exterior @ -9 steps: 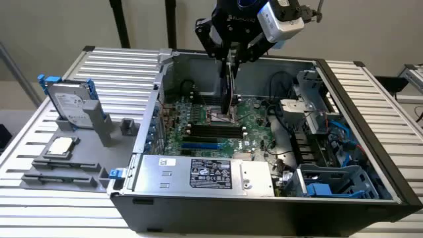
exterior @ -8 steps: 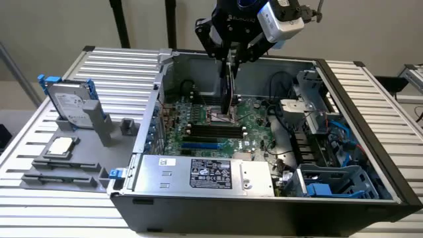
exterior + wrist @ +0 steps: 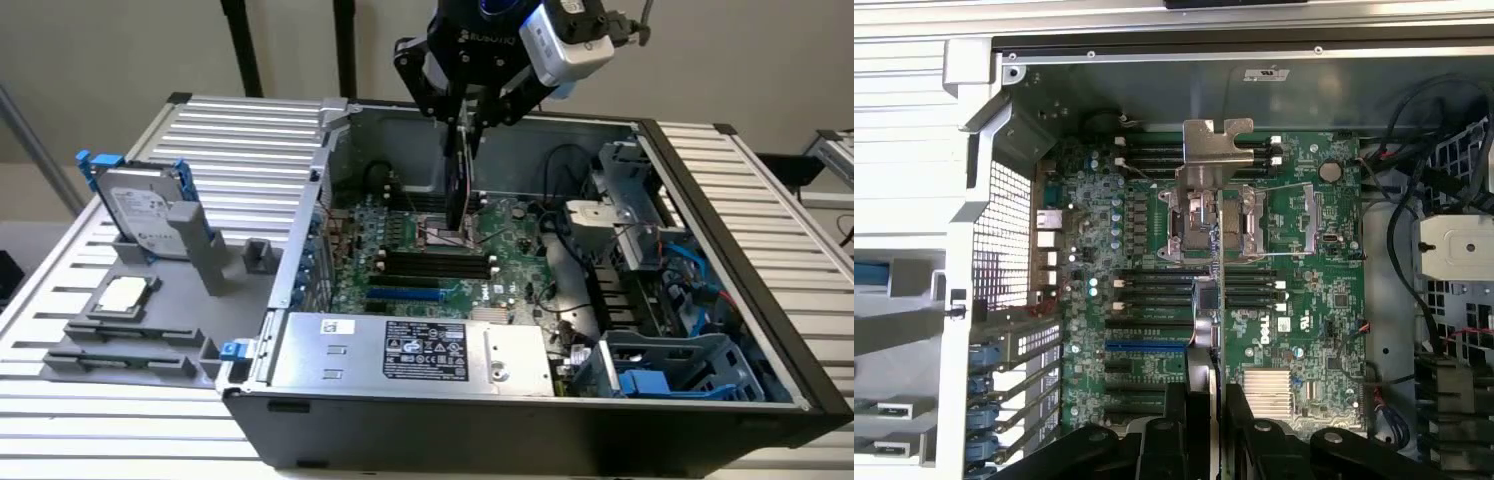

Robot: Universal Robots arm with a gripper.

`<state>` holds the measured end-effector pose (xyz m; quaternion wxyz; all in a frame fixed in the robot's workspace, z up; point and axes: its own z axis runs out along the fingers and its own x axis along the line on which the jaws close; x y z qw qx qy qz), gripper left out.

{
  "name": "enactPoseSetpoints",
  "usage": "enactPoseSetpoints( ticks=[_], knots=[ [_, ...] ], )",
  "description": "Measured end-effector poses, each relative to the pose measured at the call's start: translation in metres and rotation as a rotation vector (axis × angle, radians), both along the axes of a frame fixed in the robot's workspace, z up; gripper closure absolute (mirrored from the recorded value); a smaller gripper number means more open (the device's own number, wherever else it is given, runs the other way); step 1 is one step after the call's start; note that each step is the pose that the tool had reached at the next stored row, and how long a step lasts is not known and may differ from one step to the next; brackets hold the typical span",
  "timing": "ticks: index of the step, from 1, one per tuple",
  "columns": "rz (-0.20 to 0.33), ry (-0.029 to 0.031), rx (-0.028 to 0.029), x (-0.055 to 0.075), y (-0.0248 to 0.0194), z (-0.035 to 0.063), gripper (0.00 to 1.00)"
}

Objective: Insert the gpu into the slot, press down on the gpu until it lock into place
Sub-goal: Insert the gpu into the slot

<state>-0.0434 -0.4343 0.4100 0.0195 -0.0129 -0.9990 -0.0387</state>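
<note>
Gripper (image 3: 463, 125) is holding the card (image 3: 463, 185) over the open computer case (image 3: 400, 440).
Its fingers are clamping the upright card, which is hanging above the motherboard (image 3: 514, 250), apart from the blue slot (image 3: 404, 295).

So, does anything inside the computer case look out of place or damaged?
Nothing looks damaged or spilled. One thing stands out: the gpu, held on edge by the hand, hangs above the middle of the motherboard, not over the blue slot, which is empty.
</note>
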Motion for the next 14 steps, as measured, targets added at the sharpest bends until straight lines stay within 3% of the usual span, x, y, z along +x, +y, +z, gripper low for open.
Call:
enactPoseSetpoints(
  ticks=[6, 14],
  knots=[
    [0.004, 0.0, 0.0, 0.0, 0.0, 0.0, 0.74],
    [0.148, 0.0, 0.0, 0.0, 0.0, -0.0002, 0.74]
  ],
)
